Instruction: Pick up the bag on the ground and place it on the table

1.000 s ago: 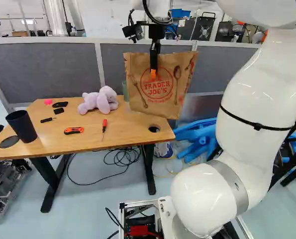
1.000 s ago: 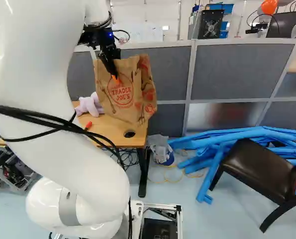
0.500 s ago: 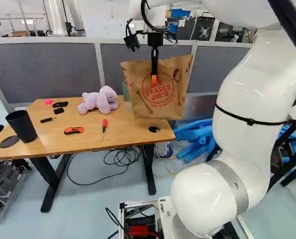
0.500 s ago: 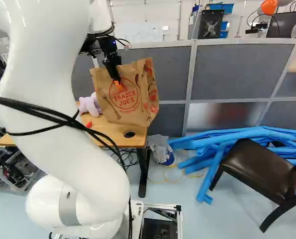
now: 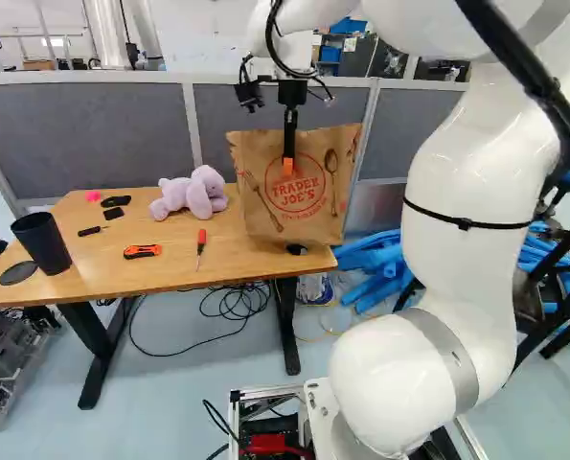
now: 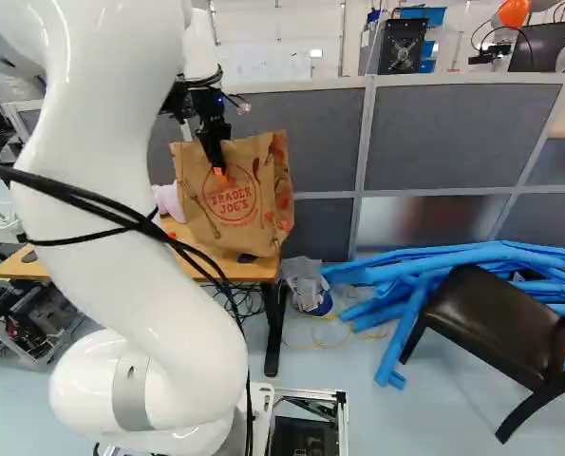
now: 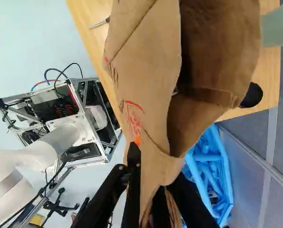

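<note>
The gripper is pinching the paper bag, and it is above the right end of the table in the left base view. Its jaws are closed on one side wall of the bag, with only the folded paper between them. One finger is on the outside of the bag, and its orange pad pokes up against the paper. The other finger goes down behind that same wall, so its tip is hidden.

The brown bag has its open top up and leans a bit, with red pictures on its front. Its bottom is right at the top of the table, at that same end. I cannot tell if the bottom touches the wood or hangs just over it.

Also on the table are a purple stuffed toy, a red screwdriver, an orange cutter and a tall black cup. A green cup is on the table too, near the bag in the wrist view. Under the table, a black cord lies in loops on the floor. Behind the table is a gray wall. To the right of the table in the right base view are blue tubes and a dark chair.
</note>
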`<state>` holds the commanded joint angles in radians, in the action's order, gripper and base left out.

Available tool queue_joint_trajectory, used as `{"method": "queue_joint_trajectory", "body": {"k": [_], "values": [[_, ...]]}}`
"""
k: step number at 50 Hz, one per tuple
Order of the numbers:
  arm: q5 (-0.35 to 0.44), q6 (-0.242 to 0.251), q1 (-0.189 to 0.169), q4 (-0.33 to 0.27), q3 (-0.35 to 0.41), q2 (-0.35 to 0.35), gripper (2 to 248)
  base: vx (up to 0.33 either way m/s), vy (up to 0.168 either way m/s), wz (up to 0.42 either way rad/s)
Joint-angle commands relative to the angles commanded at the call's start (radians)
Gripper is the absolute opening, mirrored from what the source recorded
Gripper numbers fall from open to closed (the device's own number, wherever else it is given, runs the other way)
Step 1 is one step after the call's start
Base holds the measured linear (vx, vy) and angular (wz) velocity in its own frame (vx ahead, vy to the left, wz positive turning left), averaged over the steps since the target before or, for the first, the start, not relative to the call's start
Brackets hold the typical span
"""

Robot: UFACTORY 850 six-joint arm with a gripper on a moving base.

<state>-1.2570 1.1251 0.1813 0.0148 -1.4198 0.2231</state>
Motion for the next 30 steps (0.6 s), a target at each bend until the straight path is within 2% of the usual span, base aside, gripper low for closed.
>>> {"method": "queue_joint_trajectory", "body": {"k": [30], "values": [[0.003,0.000,0.000,0.009,0.005,0.089,21,0.000,0.000,0.000]]}}
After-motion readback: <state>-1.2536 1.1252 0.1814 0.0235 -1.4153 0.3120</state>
